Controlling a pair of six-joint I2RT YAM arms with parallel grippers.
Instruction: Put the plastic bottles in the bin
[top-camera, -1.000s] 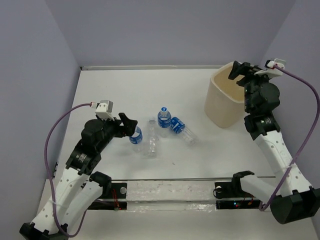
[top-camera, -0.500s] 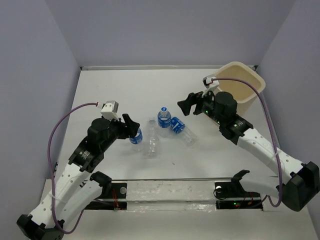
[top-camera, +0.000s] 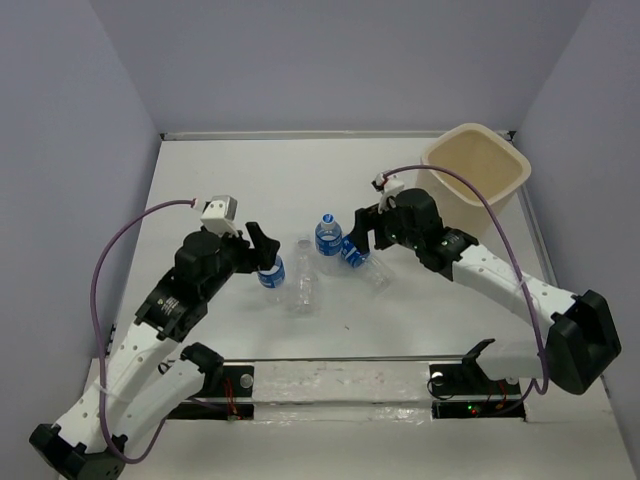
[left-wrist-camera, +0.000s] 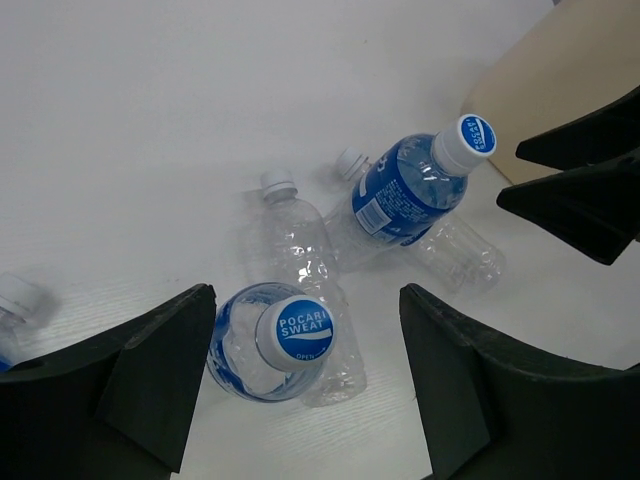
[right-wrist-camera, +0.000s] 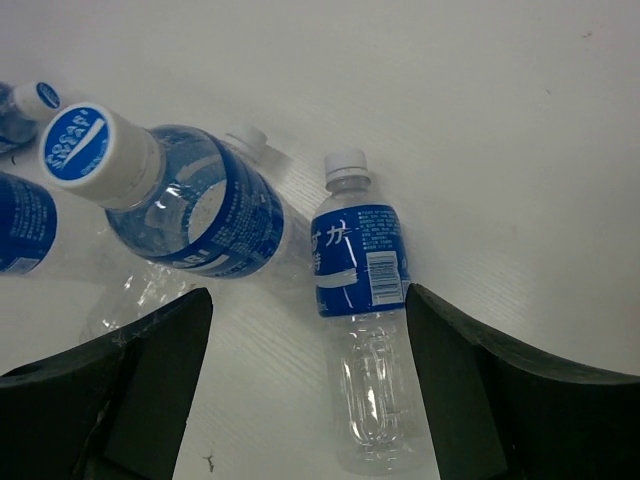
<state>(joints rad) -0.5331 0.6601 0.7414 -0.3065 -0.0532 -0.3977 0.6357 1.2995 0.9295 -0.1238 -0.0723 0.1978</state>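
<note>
Several clear plastic bottles lie in a cluster mid-table. An upright blue-labelled bottle (top-camera: 272, 272) stands under my left gripper (top-camera: 262, 250), which is open. In the left wrist view its cap (left-wrist-camera: 295, 330) sits between the jaws of my left gripper (left-wrist-camera: 305, 335), nearer the left one and untouched. A label-free bottle (top-camera: 305, 278) lies beside it. Another blue-labelled bottle (top-camera: 327, 236) stands upright. My right gripper (top-camera: 358, 236) is open above a lying blue-labelled bottle (right-wrist-camera: 362, 300), which lies between its jaws (right-wrist-camera: 308, 330). The beige bin (top-camera: 478, 175) stands at the far right.
A further bottle's cap (left-wrist-camera: 15, 298) shows at the left edge of the left wrist view. The bin's wall (left-wrist-camera: 560, 80) and my right gripper's dark fingers (left-wrist-camera: 590, 190) show there at the upper right. A clear bar (top-camera: 340, 380) lies along the near edge.
My right arm has swung left from over the bin down to the bottle cluster. My left arm has barely shifted above the upright bottle.
</note>
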